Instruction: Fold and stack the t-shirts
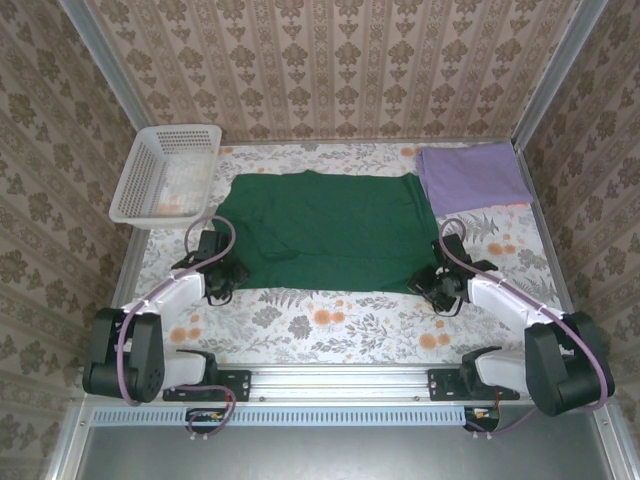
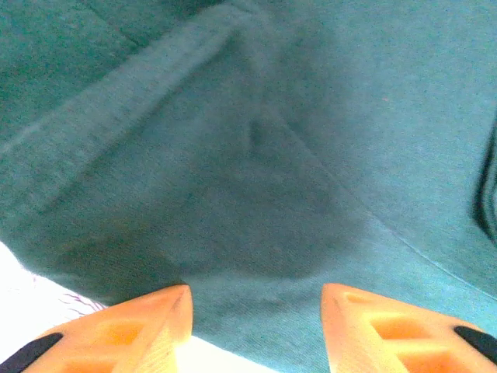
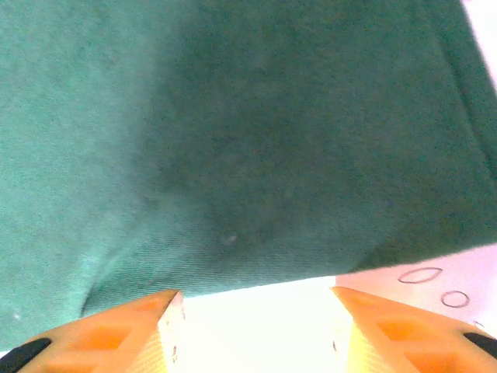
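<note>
The left pincer point(image 2: 255, 294) stands spread over the near left corner of the green t-shirt point(image 1: 325, 225), at about 8 o'clock on the table point(image 1: 330, 325). The right pincer point(image 3: 255, 295) is spread as well at about 4 o'clock, with the near hem just beyond its tips and bare table between them; neither is pinching anything. The green t-shirt lies flat across the middle of the table, and the lilac t-shirt point(image 1: 470, 175) sits as a flat rectangle at about 2 o'clock. The likeliest trouble is an uneven grab: on the right the hem lies ahead of the fingers, so closing here could catch nothing, while the left could take a fuller bite and skew the fold. A seam and crease run diagonally under the left wrist, so a bunched layer might be caught with the corner. Pulling the green cloth could also disturb the lilac one, since their corners meet at the far right; whether they overlap or merely touch I cannot tell. From above, both sets of fingertips hide under the wrists, the wrist views are soft, and what the white basket point(image 1: 165, 170) at 10 o'clock holds is unclear.
</note>
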